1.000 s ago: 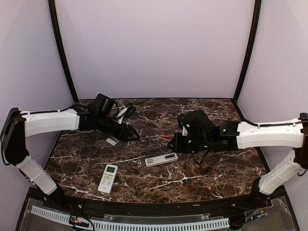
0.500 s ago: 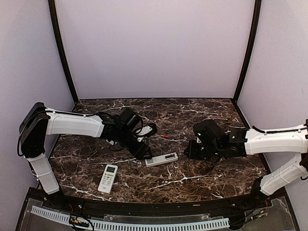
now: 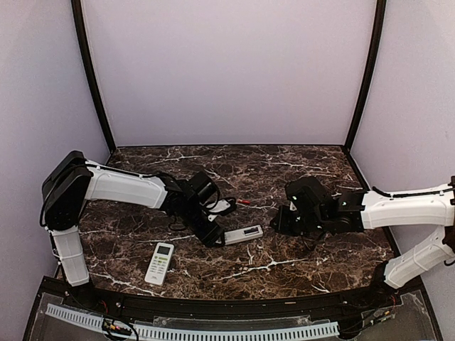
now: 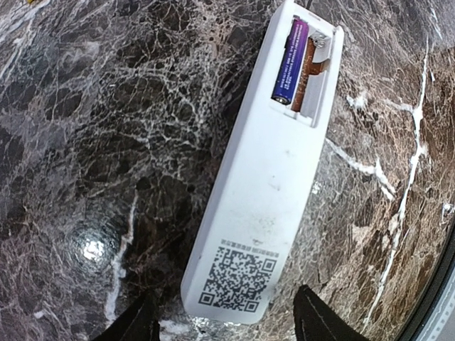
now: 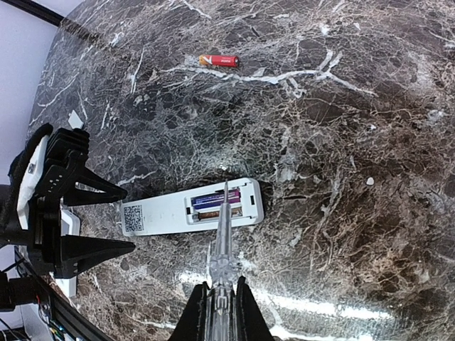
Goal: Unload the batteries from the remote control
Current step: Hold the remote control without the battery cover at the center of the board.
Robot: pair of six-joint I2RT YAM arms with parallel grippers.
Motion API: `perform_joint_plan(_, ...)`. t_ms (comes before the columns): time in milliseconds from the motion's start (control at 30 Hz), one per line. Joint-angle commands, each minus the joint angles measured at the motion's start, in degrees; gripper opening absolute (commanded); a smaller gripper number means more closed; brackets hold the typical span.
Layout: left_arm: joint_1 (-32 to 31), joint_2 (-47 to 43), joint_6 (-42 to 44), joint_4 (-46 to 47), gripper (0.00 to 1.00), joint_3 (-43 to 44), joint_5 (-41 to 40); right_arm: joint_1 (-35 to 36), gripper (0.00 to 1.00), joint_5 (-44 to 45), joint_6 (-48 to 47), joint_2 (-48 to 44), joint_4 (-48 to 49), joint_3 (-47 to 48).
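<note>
The white plastic remote (image 3: 239, 234) lies back-up on the dark marble-patterned surface (image 3: 298, 177). Its long axis runs left to right, tilted slightly up at the right. Its cover is off. The open compartment is at the end nearest the right arm, and a printed square code is at the other end.

A purple battery (image 4: 289, 60) sits in one slot, lengthwise along the remote. The slot beside it shows brown, and whether a cell fills it cannot be told.

A red battery (image 5: 219, 60) lies loose well behind the remote, roughly parallel to it.

The left hand (image 4: 227, 323) is spread, its fingers either side of the code end without touching it. The right hand (image 5: 222, 284) is clenched on a slim clear stick (image 5: 222, 241), whose tip is still clear of the compartment.

A second remote (image 3: 159, 263) lies face-up nearer the front edge.
</note>
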Motion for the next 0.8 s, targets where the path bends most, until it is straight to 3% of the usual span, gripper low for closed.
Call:
perform_joint_plan(0,-1.15,0.33,0.71,-1.82,0.64,1.23,-1.48,-0.45,0.00,-0.56,0.29,0.98,2.03,-0.46)
perform_joint_plan(500,-2.14,0.96,0.71,-1.92,0.57,1.28,-3.11,-0.93,0.00,-1.44,-0.09,2.10,2.00,-0.32)
perform_joint_plan(767,-2.54,1.07,2.91,-2.31,0.43,1.42,-3.96,-1.45,0.00,-1.80,-0.16,2.43,2.01,-0.50)
